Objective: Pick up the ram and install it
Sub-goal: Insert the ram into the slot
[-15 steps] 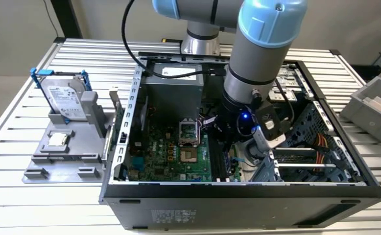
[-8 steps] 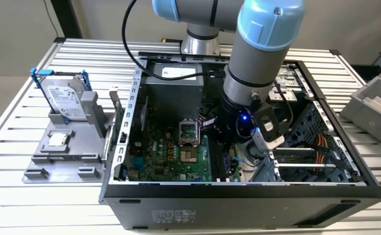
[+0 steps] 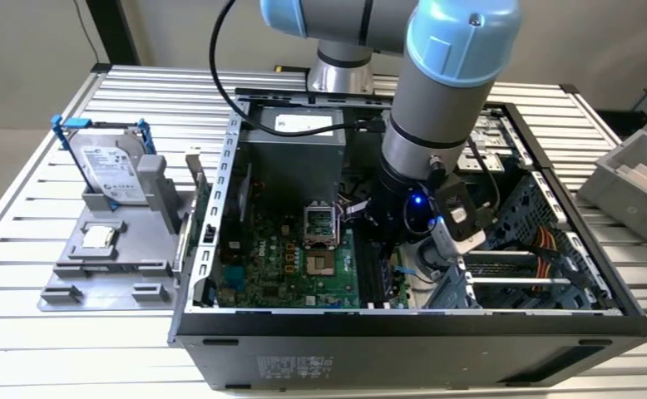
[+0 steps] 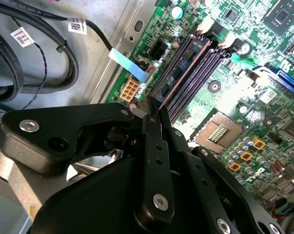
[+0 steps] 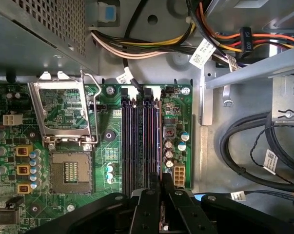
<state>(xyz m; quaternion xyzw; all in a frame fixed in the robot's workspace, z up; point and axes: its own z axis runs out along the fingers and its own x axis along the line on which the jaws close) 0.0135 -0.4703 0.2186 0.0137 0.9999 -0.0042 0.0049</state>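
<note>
Second wrist view: ram (image 4: 183, 73) edge-on between fingers (image 4: 154, 146).

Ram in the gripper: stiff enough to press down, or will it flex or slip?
Probably stiff: the ram runs dead straight out from the gripper. Likely light, being so thin edge-on. Pressed hard, it could pivot, since the fingers clamp just its flat faces.

No print can be read. Beside the claw (image 5: 161, 207), white barcode tags (image 5: 202, 53) hang on the cables, too fine to make out; farther off, pale stickers sit on the power supply (image 3: 304, 123) and hard drive (image 3: 113, 170).
</note>
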